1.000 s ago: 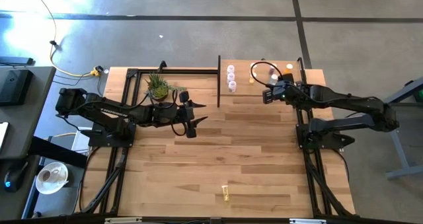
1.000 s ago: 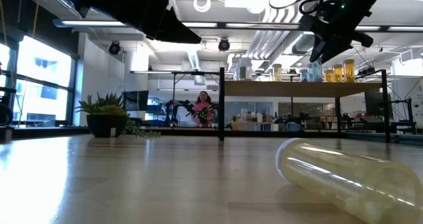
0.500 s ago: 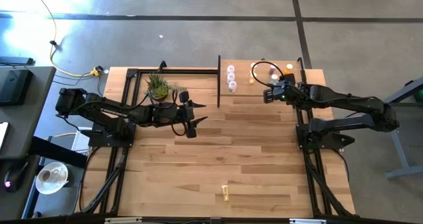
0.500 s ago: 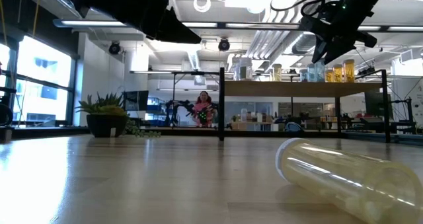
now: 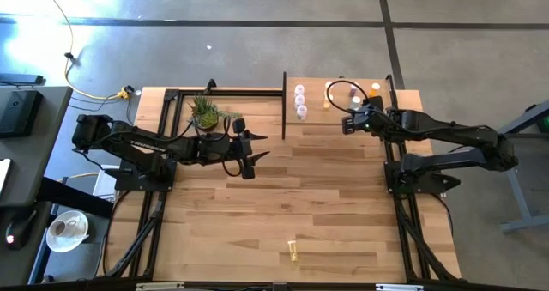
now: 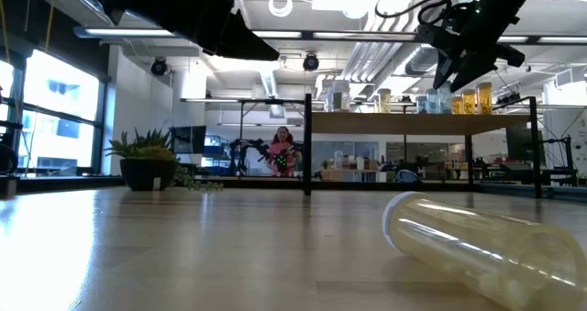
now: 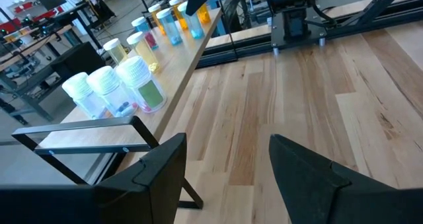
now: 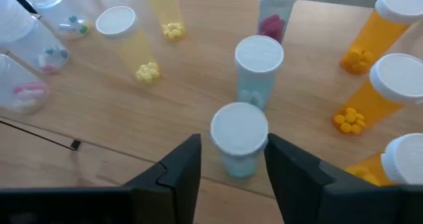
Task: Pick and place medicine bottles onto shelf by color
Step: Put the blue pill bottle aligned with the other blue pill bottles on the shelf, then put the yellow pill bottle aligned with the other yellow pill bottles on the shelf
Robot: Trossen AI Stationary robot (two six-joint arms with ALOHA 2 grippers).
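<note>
**Right gripper parted around a pale blue bottle on the shelf**

The right gripper (image 8: 228,168) is seen over the shelf (image 5: 322,119), its two dark fingers (image 8: 177,171) spread partway, and a pale blue bottle (image 8: 238,139) stands upright between them. A narrow gap is visible on the left side of the white cap, so the bottle is flanked rather than squeezed; whether a finger touches it lower down cannot be told. A second pale blue bottle (image 8: 258,69) stands just behind it. Orange bottles (image 8: 380,95) are grouped to one side, yellow bottles (image 8: 135,49) and clear bottles (image 8: 30,59) to the other, all on the shelf board.

The left gripper (image 5: 247,158) is held above the middle of the tabletop (image 5: 292,197), close to the left end of the shelf; its fingers (image 7: 301,171) are spread wide and nothing is held between them.

One yellowish bottle (image 5: 292,251) is left lying on its side near the front edge of the table. A potted plant (image 5: 206,112) sits beside the left arm.
</note>
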